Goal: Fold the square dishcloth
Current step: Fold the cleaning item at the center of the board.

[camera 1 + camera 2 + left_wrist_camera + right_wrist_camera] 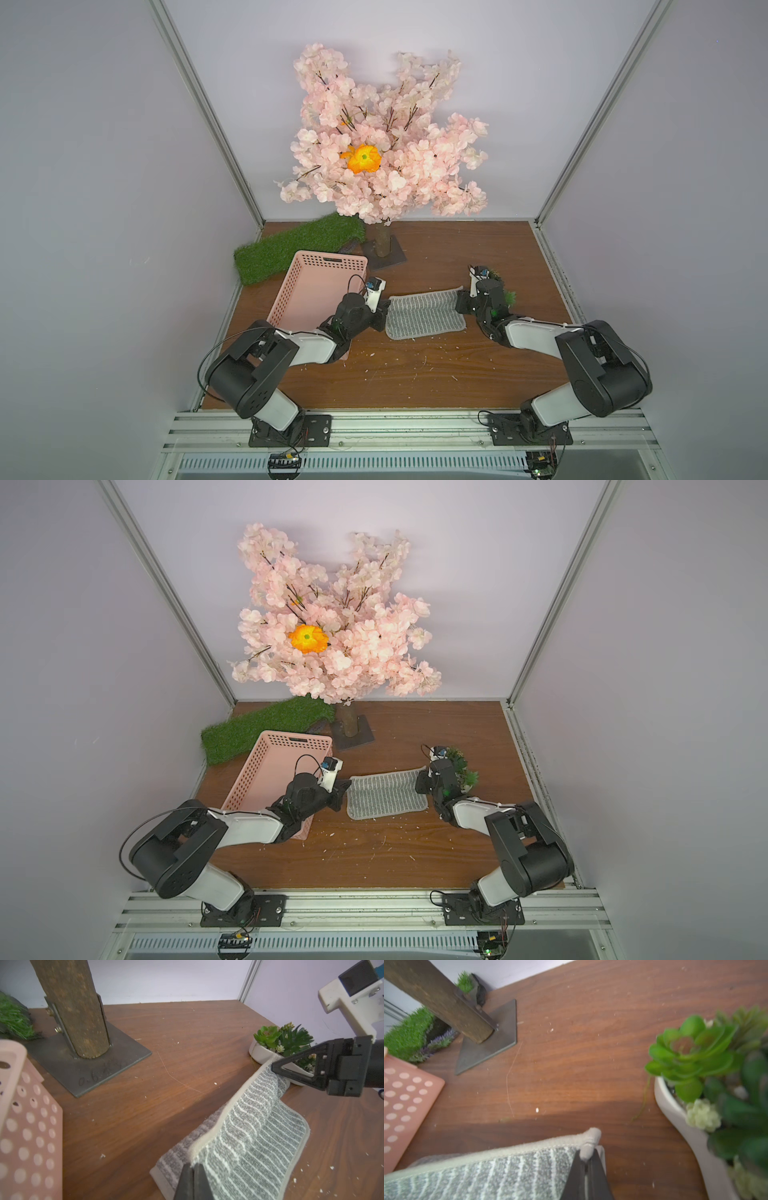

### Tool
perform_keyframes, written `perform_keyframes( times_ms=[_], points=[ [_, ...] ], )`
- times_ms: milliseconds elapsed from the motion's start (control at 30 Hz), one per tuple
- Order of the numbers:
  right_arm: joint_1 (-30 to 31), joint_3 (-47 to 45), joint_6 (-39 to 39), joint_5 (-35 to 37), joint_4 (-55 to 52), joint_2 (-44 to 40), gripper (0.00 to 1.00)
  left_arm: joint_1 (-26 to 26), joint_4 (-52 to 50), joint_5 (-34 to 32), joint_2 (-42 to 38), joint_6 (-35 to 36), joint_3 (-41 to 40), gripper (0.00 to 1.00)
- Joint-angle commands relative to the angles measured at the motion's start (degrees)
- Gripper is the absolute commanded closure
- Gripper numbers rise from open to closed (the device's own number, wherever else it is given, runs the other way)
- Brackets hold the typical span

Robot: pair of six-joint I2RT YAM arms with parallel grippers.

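The pink blossom tree [382, 137] towers over the brown table [415, 374] in both top views. Only the wrist views show the bolts and bracket at the foot of its trunk [74, 1012]. The pink basket [324, 266] sits just beside the left gripper [384, 313], and that arm crosses its near corner and hides it. The green grass mat [291, 245] lies beyond the basket. The square dishcloth [424, 313] is on the table between the two grippers, doubled over. From above it looks nearly flat. The left wrist view shows its upper hem raised and stretched from one gripper to the other, with the lower layer peeking out past it. The succulent pot [675, 1109] stands just past the right gripper [460, 301]. It is mostly hidden behind that wrist from above, and blurred and cut off in that arm's own camera. Both grippers are pinched tight on the cloth's hem, the left at one end and the right on the bunched corner at the other
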Motion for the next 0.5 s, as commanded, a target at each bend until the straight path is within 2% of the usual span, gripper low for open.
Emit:
perform_keyframes(
  times_ms=[0, 400, 467],
  points=[
    [0.27, -2.1, 1.79, 0.49, 1.88, -2.38, 0.94, -0.53, 0.84, 0.18, -1.82, -1.71, -2.04, 1.0],
    [0.62, -6.56, 3.33, 0.87, 2.81, -4.84, 0.83, -3.43, 0.84, 3.63, -3.76, -3.19, -6.28, 1.0],
    [0.67, -7.22, 3.65, 1.03, 2.89, -5.26, 0.81, -3.46, 0.82, 4.9, -4.54, -3.44, -7.17, 0.95]
  ],
)
